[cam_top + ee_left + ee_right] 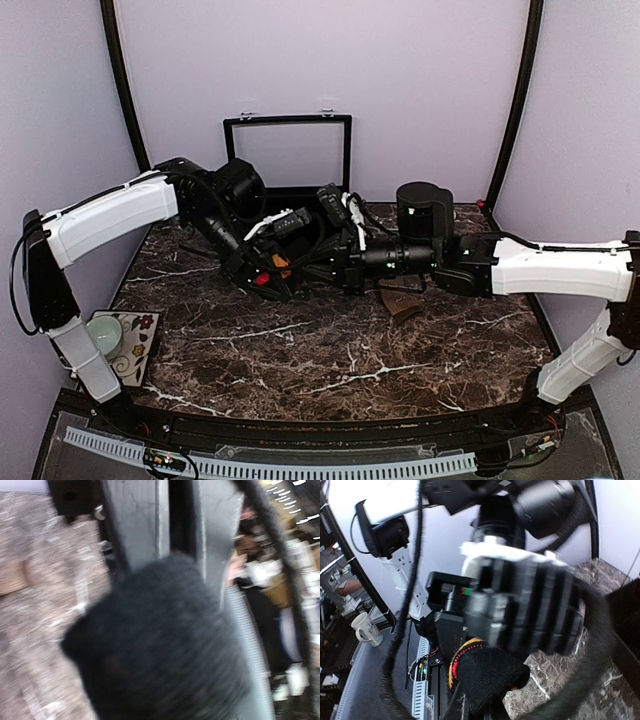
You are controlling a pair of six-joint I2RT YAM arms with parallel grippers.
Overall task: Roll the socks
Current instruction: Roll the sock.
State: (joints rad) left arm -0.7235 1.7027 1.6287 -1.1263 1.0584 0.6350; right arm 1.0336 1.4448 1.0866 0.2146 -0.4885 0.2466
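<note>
Black knit, with a red and yellow band at its edge, is what my right gripper (479, 706) has: those jaws are pressed together on a bunched fold of the black sock (487, 676), which bulges straight out past their tips. My left gripper (262, 278) faces them from the far side of that same bundle, so the sock sits between my two sets of jaws, off the table (330, 370). From my left wrist the dark fabric fills the space ahead of my fingers (137, 525) and hides their tips; the view is blurred, and I cannot tell whether those jaws pinch the cloth or only stand against it. Wadded like this, the sock shows no clear long axis. The brown wooden piece lies flat on the table behind my right jaws, under that forearm and well away from my left jaws, so my right arm is the nearer one. I judge the next move turns on the black bundle lying tip to tip between both grippers.
</note>
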